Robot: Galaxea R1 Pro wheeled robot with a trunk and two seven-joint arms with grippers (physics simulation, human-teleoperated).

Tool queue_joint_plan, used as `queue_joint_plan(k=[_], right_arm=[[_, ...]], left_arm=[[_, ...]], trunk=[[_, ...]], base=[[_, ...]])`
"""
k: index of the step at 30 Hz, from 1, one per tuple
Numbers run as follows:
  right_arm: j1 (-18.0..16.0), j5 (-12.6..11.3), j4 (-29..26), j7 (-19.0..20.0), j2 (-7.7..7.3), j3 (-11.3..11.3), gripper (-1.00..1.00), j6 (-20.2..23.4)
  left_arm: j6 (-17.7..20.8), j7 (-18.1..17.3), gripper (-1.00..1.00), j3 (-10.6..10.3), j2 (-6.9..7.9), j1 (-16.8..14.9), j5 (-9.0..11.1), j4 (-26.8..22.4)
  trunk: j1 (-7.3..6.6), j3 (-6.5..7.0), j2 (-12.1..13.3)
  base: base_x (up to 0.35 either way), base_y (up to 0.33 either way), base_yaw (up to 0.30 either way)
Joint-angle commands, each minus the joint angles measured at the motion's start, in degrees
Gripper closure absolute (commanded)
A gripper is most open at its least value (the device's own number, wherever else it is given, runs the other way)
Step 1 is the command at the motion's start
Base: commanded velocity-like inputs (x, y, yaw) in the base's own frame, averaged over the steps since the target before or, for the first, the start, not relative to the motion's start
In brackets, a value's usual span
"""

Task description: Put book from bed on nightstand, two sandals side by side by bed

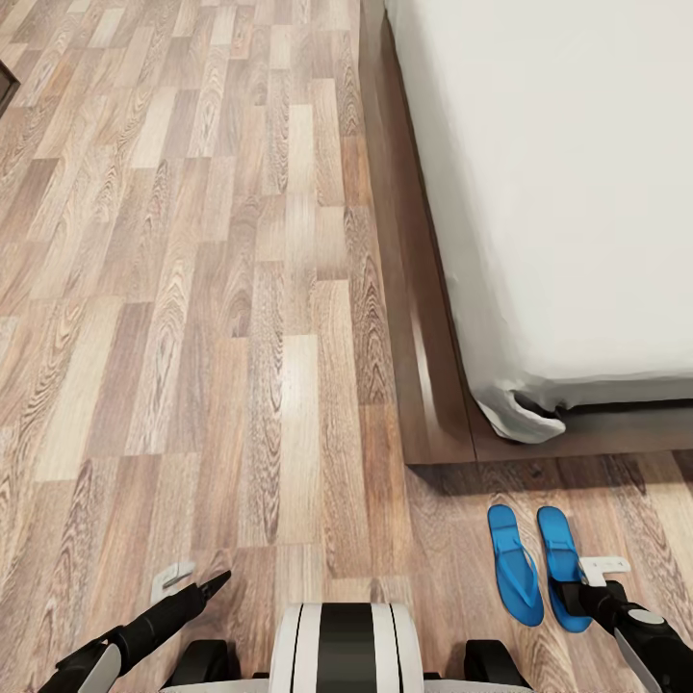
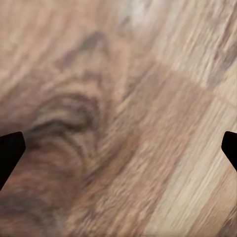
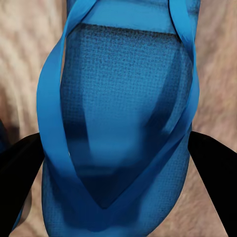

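Room: the bedroom floor (image 1: 192,289) of brown-grey wood planks takes up most of the head view, with the bed (image 1: 577,192) along one side.
Bed: off-white mattress on a dark brown platform frame; the frame's near corner juts out onto the floor, and a fold of sheet hangs at the mattress's near corner.
Sandals: two bright-blue sandals, the left sandal (image 1: 513,566) and the right sandal (image 1: 561,563), lie flat on the floor just off the foot edge of the frame, close together and roughly parallel, toes away from the bed.
Right gripper: the right gripper (image 1: 589,589) hangs low over the right sandal; in its wrist view the sandal (image 3: 118,123) sits between two dark fingers (image 3: 212,163) that are closed on either side, gripping it.
Left gripper: the left gripper (image 1: 197,582) hovers over bare floor well apart from the sandals, fingers (image 2: 10,150) spread at the edges of its wrist view.
Book: none lies on the stretch of mattress in view.
Progress, sandals: the pair looks side by side next to the bed, so this half seems done or nearly so.
Progress, book: cannot be judged from here; no nightstand appears in the pictures.
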Motion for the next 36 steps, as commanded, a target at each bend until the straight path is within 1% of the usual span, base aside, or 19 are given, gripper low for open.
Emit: queue_joint_plan(k=[1, 11, 12, 36], right_arm=[[0.02, -0.07, 0.12, 0.32, 0.01, 0.0, 1.0, 0.87], [0.02, -0.07, 0.06, 0.32, 0.01, 0.0, 1.0, 0.87], [0.02, -0.07, 0.05, 0.32, 0.01, 0.0, -1.0, 0.87], [0.02, -0.07, 0.02, 0.4, 0.01, -0.01, -1.0, 0.87]], left_arm=[[0.57, -0.2, -1.0, 0.1, -0.02, -0.03, 0.48, 0.03], [0.57, -0.2, -1.0, 0.09, -0.02, -0.03, 0.49, 0.02], [0.57, -0.2, -1.0, 0.09, -0.02, -0.03, 0.47, 0.03], [0.57, -0.22, -1.0, 0.1, -0.02, -0.03, 0.48, 0.03]], trunk=[[0.01, -0.03, 0.0], [0.01, -0.03, 0.0], [0.01, -0.03, 0.0], [0.01, -0.03, 0.0]], base=[[0.0, 0.0, 0.0], [0.0, 0.0, 0.0], [0.0, 0.0, 0.0], [0.0, 0.0, 0.0]])
